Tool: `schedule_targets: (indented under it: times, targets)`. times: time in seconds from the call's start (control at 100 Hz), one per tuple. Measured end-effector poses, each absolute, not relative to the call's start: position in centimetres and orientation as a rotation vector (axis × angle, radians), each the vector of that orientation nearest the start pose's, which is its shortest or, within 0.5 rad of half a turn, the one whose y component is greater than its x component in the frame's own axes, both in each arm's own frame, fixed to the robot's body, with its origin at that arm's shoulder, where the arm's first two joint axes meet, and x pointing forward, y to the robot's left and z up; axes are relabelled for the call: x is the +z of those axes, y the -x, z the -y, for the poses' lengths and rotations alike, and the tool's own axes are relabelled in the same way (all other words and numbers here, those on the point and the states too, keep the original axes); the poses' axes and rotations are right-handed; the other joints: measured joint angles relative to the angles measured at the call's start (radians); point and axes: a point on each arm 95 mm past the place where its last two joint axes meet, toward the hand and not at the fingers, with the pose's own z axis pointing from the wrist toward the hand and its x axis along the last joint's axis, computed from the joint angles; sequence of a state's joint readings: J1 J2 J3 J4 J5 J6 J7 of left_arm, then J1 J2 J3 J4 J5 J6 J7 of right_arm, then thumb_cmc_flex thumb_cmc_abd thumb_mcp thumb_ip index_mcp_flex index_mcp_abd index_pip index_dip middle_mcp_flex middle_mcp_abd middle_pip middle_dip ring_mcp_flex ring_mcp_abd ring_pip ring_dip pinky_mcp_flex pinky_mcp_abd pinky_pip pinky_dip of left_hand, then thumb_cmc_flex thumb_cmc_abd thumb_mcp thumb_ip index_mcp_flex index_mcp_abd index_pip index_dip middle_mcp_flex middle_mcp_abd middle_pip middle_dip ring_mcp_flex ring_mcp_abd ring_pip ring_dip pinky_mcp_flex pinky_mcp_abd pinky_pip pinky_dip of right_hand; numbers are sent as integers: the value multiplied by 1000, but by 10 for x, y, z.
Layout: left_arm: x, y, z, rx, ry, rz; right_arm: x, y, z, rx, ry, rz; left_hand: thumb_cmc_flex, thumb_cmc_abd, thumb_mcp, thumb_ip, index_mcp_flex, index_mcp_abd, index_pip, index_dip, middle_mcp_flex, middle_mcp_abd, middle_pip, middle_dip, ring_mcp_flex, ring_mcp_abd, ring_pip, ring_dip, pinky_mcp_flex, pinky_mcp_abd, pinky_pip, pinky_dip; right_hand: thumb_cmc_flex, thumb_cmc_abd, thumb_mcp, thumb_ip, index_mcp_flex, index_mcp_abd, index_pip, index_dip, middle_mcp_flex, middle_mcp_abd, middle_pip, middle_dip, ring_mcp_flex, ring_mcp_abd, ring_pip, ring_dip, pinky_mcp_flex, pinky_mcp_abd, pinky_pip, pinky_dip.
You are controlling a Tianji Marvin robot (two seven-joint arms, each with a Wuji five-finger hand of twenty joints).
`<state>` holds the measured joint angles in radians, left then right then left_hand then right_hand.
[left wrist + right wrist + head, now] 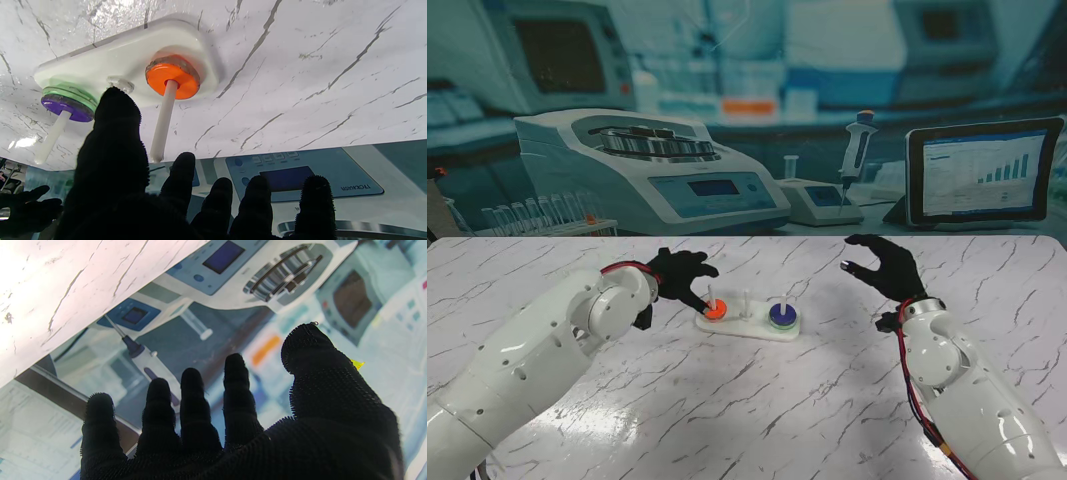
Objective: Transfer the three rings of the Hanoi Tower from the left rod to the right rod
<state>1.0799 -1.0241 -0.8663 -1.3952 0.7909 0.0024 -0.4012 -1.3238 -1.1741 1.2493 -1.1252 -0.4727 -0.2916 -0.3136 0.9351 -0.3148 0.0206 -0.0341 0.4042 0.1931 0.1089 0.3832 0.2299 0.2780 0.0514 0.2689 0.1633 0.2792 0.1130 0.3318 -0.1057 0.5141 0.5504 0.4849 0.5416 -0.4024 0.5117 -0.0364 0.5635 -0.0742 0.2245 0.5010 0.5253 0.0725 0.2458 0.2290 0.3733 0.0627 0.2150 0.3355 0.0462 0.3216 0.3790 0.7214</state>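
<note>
Left hand (682, 278) fingers spread, holding nothing, at orange ring (715, 311) (frame centre); pinch rim evenly, lift straight up rod; right hand (889, 268) released.

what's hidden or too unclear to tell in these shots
- Stand view: the black-gloved left hand covers part of the orange ring on the left rod, so contact cannot be confirmed.
- Left wrist view: the thumb hides most of the white middle rod.
- Stand view: the green ring under the purple ring is too small to separate.
- Right wrist view: the white tower base is out of frame; the black-gloved right hand fills only its lower part.
</note>
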Motion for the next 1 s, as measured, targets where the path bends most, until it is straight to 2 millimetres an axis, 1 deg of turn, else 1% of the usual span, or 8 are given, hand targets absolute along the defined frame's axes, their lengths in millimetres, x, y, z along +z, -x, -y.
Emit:
schedule_targets:
  times: [0.31, 0.47, 0.67, 0.89, 1.0]
  targets:
    - [-324, -489, 28, -1252, 1296, -1891, -345, -471, 71, 1882, -1536, -869, 0, 0, -9, 0, -1, 1, 0, 12, -11, 3, -5, 0, -13, 7, -4, 0, 0, 0, -7, 0, 0, 0, 0, 0, 0, 0, 0, 0, 0, 0, 0, 0, 0, 0, 0, 0, 0, 0, 0, 0]
    - [-334, -488, 29, -1256, 1304, -1879, -345, -471, 71, 1882, -1535, -869, 0, 0, -9, 0, -1, 1, 1, 24, -11, 3, -5, 0, -13, 7, -4, 0, 0, 0, -7, 2, 0, 0, 0, 0, 0, 0, 0, 0, 0, 0, 0, 0, 0, 0, 0, 0, 0, 0, 0, 0]
    - [-343, -486, 31, -1257, 1325, -1885, -345, -470, 71, 1883, -1535, -867, 0, 0, -9, 0, -1, 1, 1, 25, -12, 3, -5, 0, -13, 7, -4, 0, 0, 0, -7, 7, 0, 0, 0, 0, 0, 0, 0, 0, 0, 0, 0, 0, 0, 0, 0, 0, 0, 0, 0, 0]
    - [-347, -484, 31, -1242, 1347, -1908, -345, -470, 72, 1883, -1534, -867, 0, -13, -9, 0, -1, 1, 1, 36, -24, 4, -8, -3, -27, 8, -4, 0, -3, 0, -9, 7, 0, 0, 0, 0, 0, 0, 0, 0, 0, 0, 0, 0, 0, 0, 0, 0, 0, 0, 0, 0]
    - [-348, -484, 31, -1237, 1355, -1920, -345, -470, 71, 1883, -1535, -868, 0, -14, -9, 0, -14, 1, 1, 36, -24, 4, -9, -4, -27, 8, -4, 0, -3, 0, -19, 7, 0, 0, 0, 0, 0, 0, 0, 0, 0, 0, 0, 0, 0, 0, 0, 0, 0, 0, 0, 0]
